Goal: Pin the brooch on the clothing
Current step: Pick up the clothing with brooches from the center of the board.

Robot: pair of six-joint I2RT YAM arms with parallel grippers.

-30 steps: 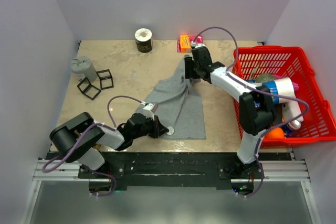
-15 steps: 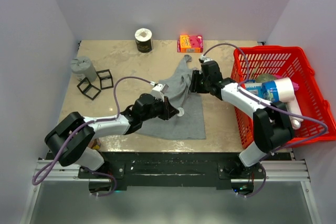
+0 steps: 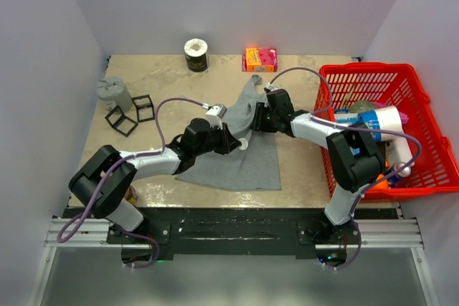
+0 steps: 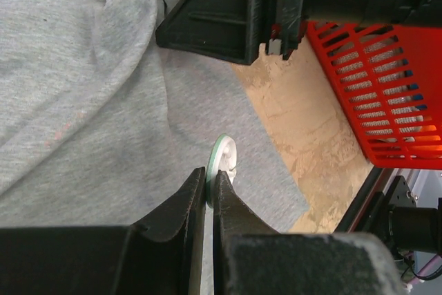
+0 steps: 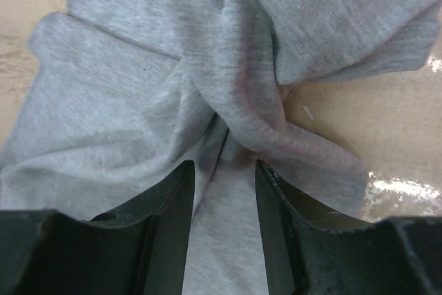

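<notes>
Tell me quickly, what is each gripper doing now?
Left gripper: closed on a small white disc.
Right gripper: open, astride a fold of the grey tank top.

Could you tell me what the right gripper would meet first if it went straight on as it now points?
The bunched fold of the grey tank top, lying straight ahead of the right gripper between its open jaws; how near is unclear.

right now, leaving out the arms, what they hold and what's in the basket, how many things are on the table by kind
grey tank top: 1
red basket: 1
black wire frames: 2
orange box: 1
dark roll: 1
grey cylinder: 1
total: 7
</notes>
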